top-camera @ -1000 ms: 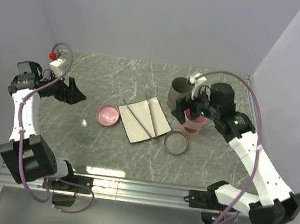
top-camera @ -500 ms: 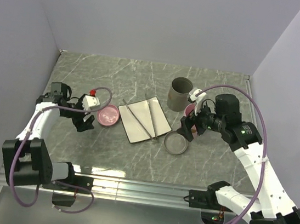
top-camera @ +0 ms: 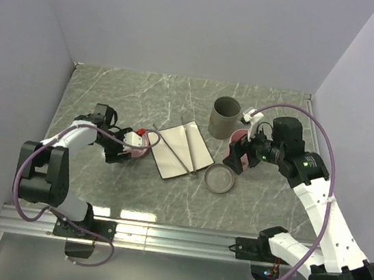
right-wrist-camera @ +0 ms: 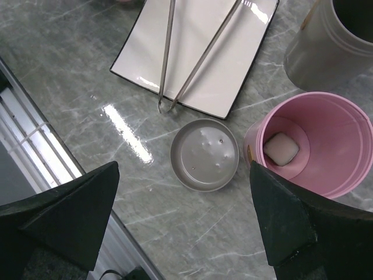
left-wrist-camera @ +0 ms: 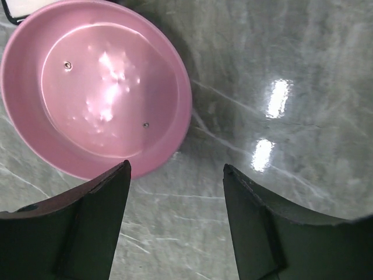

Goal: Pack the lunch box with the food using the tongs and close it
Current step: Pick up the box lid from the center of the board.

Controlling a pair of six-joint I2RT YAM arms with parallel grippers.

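Note:
The thin silver tongs (right-wrist-camera: 192,55) (top-camera: 184,150) lie in a narrow V on a white rectangular plate (right-wrist-camera: 245,58) (top-camera: 202,152). The lunch box is a pink cylinder (right-wrist-camera: 344,169) (top-camera: 237,138) holding a white square food block (right-wrist-camera: 281,147), and a grey cylinder (right-wrist-camera: 332,52) (top-camera: 224,116) behind it. My right gripper (right-wrist-camera: 184,166) (top-camera: 238,159) hangs open high above the grey lid (right-wrist-camera: 205,154) (top-camera: 218,179). My left gripper (left-wrist-camera: 175,175) (top-camera: 122,152) is low over the table, open, its left fingertip (left-wrist-camera: 111,186) beside the rim of the pink lid (left-wrist-camera: 96,87). Nothing is between its jaws.
The table's near metal rail (right-wrist-camera: 35,157) (top-camera: 174,235) runs along the front. Purple walls close in the left, back and right sides. The pink lid is mostly hidden under my left wrist in the top view.
My left arm has swung in from the far left wall down to the pink lid, its jaws narrowing. My right gripper has shifted slightly, staying over the pink cylinder and grey lid.

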